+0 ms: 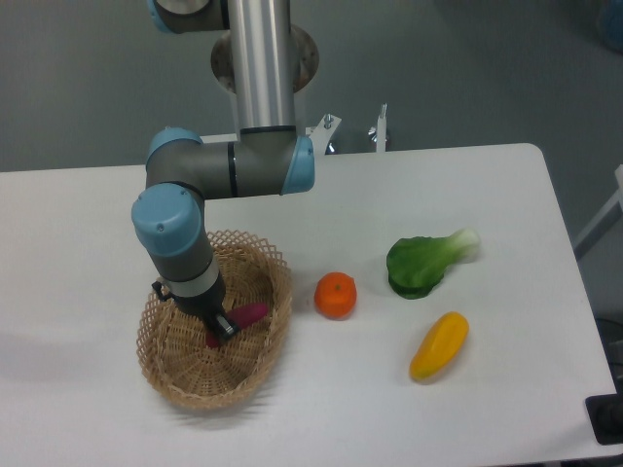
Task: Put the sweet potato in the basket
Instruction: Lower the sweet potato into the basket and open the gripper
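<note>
The sweet potato is a slim magenta tuber lying inside the basket, an oval tan wicker basket at the left front of the table. My gripper reaches down into the basket at the tuber's left end. The fingers are small and dark, and the wrist hides part of them. I cannot tell whether they are closed on the tuber or apart from it.
A round orange fruit sits just right of the basket. A green leafy vegetable lies further right, with a yellow elongated vegetable in front of it. The arm's elbow hangs over the basket's back.
</note>
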